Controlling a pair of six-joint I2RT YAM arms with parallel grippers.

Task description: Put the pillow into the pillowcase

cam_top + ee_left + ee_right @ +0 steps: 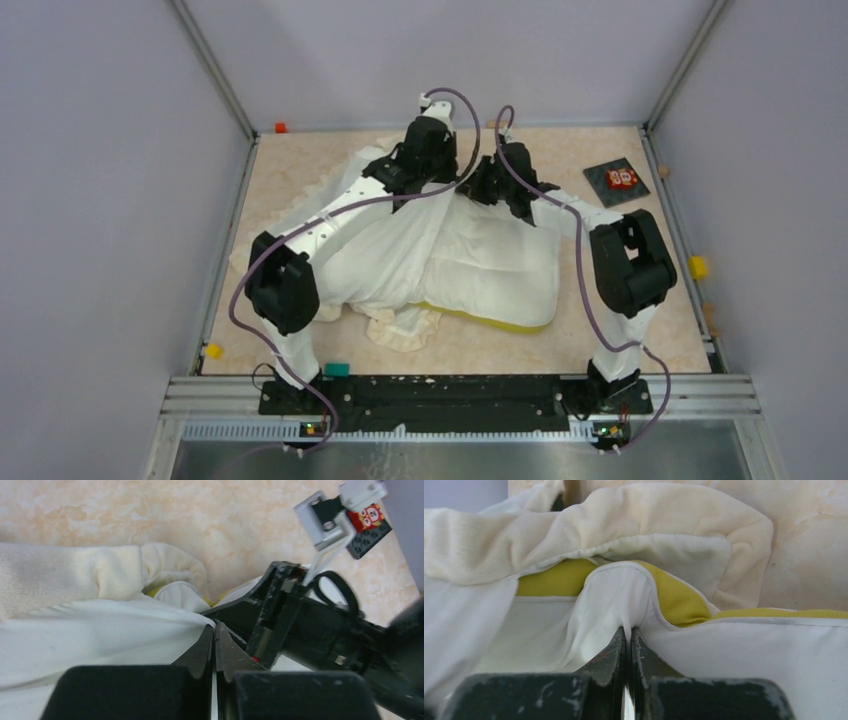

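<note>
The pillow (500, 262) lies mid-table, quilted white with a yellow band (679, 600) along its edge. The cream pillowcase (385, 250) is pulled over the pillow's left part, and its frilly border (402, 326) trails out at the front. At the far edge of the bedding both grippers meet. My left gripper (215, 629) is shut, with thin white pillowcase fabric (100, 630) draped over its left finger and caught at the tips. My right gripper (628, 631) is shut on a raised fold of the pillow's white face, just below the yellow band. The fuzzy cream pillowcase mouth (624, 515) arches over that corner.
A black tile with a red piece (617, 180) lies at the far right of the table. Small coloured pieces sit at the edges: orange (281, 127), yellow (697, 267), yellow (213, 350). Grey walls close three sides. The right arm's black body (320, 630) crowds the left wrist view.
</note>
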